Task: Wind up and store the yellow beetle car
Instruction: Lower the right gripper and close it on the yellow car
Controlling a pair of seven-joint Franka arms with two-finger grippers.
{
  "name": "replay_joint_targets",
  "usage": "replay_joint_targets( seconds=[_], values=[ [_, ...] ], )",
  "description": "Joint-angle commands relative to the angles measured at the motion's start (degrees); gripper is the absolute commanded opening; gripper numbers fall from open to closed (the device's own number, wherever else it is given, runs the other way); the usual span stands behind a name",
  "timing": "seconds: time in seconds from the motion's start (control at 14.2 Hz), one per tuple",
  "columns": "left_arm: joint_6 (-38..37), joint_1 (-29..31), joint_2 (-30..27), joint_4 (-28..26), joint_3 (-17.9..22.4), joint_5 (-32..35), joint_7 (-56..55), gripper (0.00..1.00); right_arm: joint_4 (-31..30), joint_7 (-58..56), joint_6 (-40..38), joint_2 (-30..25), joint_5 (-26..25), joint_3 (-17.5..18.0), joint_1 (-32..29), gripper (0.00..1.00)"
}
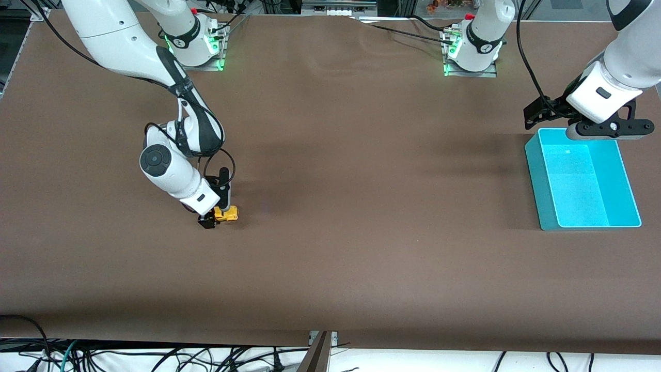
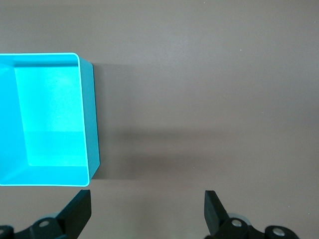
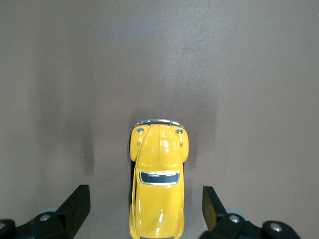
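Front view: the right pincer (image 1: 217,216) sits low at the frame's lower left, spread around the yellow beetle car (image 1: 227,213) on the brown desk (image 1: 361,206). The left pincer (image 1: 583,121) hangs at the upper right, over the cyan bin's (image 1: 537,181) upper rim.

Left wrist view: its fingers (image 2: 77,211) stand wide apart, holding nothing.

Right wrist view: the car (image 3: 158,184) lies between wide-open fingers (image 3: 75,204), untouched.

Robotics lab: brown-covered table (image 1: 361,268), bolted arm bases, loose cables (image 1: 155,356).
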Motion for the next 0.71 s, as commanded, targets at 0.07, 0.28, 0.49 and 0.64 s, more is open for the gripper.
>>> replay_joint_targets(
  seconds=[0.07,0.28,0.49,0.64],
  values=[
    [-1.3,0.5,-0.3,1.0,-0.2,-0.8,0.2,1.00,0.9,-1.6,0.4,0.8,0.1,0.5,-0.9,0.91],
    [-1.3,0.5,-0.3,1.0,-0.2,-0.9,0.2,1.00,0.9,-1.8,0.4,0.8,0.2,0.5,-0.8,0.63],
    [-1.2,0.5,-0.2,1.0,-0.2,-0.9,0.2,1.00,0.9,-1.5,0.2,0.8,0.2,0.5,-0.8,0.44],
    [-1.2,0.5,-0.2,0.9,-0.2,-0.9,0.2,1.00,0.9,-0.7,-0.2,0.6,0.3,0.5,-0.6,0.44]
  ],
)
